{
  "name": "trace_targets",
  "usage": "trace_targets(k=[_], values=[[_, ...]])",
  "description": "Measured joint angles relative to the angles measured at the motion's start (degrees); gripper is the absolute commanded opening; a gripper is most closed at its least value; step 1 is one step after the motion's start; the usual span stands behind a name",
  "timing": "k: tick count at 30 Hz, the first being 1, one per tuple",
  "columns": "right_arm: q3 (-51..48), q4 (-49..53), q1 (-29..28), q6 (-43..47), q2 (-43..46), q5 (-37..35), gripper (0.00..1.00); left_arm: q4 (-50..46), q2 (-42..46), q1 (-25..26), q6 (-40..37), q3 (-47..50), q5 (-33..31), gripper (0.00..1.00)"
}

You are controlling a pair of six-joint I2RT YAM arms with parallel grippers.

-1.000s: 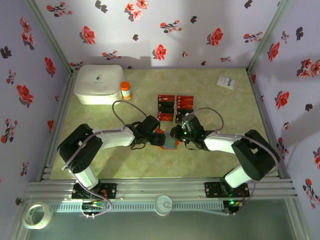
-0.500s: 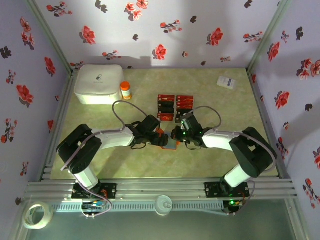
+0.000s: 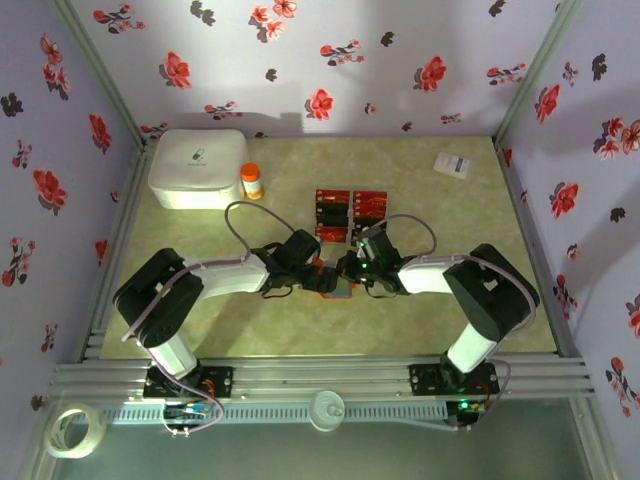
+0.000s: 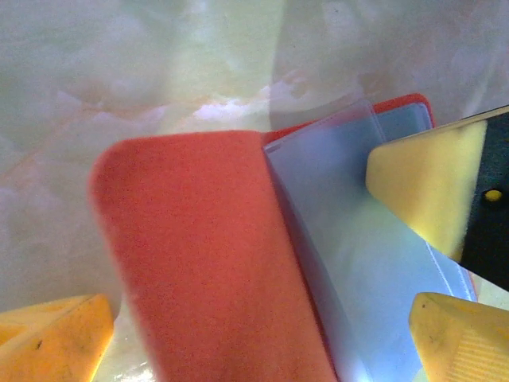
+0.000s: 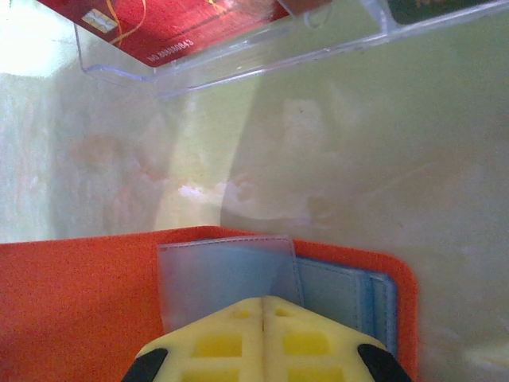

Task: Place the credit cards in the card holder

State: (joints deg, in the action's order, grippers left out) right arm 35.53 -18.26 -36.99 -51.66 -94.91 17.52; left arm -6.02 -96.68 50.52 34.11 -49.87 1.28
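The card holder [image 3: 338,285] lies open on the table between both grippers, orange-red outside [image 4: 215,263], bluish-grey inside [image 5: 342,290]. My left gripper [image 3: 312,272] [image 4: 254,338] is open, its yellow fingers [image 4: 48,342] either side of the raised orange cover without gripping it. My right gripper [image 3: 353,270] [image 5: 262,334] is shut, its tip resting on the holder's clear inner sleeve [image 5: 223,274]; one of its fingers [image 4: 429,191] shows in the left wrist view. Several red and black credit cards [image 3: 350,214] lie in rows just beyond the holder. A red one [image 5: 159,24] sits in a clear tray.
A white box [image 3: 198,167] and a small orange bottle [image 3: 251,181] stand at the back left. A white slip [image 3: 452,165] lies at the back right. Flowered walls close in three sides. A tape roll [image 3: 75,430] sits off the table at the near left.
My left gripper has opened wider around the holder's cover. My right gripper has slid a little left, further over the holder's inside.
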Motion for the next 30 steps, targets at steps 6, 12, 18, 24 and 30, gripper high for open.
trace_targets(k=[6, 12, 18, 24, 30], values=[[-0.55, -3.52, 0.00, -2.01, -1.20, 0.83, 0.00, -0.04, -0.39, -0.02, -0.15, 0.00, -0.83, 0.84], [-0.83, -4.46, -0.02, -3.04, -1.22, 1.03, 0.00, 0.02, -0.70, -0.31, -0.55, 0.55, -2.69, 0.66], [-0.81, -3.02, 0.00, -2.99, 0.09, 1.22, 0.11, 1.07, -0.52, -0.55, -0.59, 1.44, -3.74, 0.54], [-0.72, 0.15, 0.00, -2.45, 5.05, 0.11, 0.26, 1.88, -0.44, -0.66, -0.59, 2.05, -3.89, 0.52], [-0.74, 0.68, 0.00, -2.60, 5.60, -0.35, 0.32, 2.56, -0.20, -0.66, -0.42, 2.43, -3.89, 0.52]])
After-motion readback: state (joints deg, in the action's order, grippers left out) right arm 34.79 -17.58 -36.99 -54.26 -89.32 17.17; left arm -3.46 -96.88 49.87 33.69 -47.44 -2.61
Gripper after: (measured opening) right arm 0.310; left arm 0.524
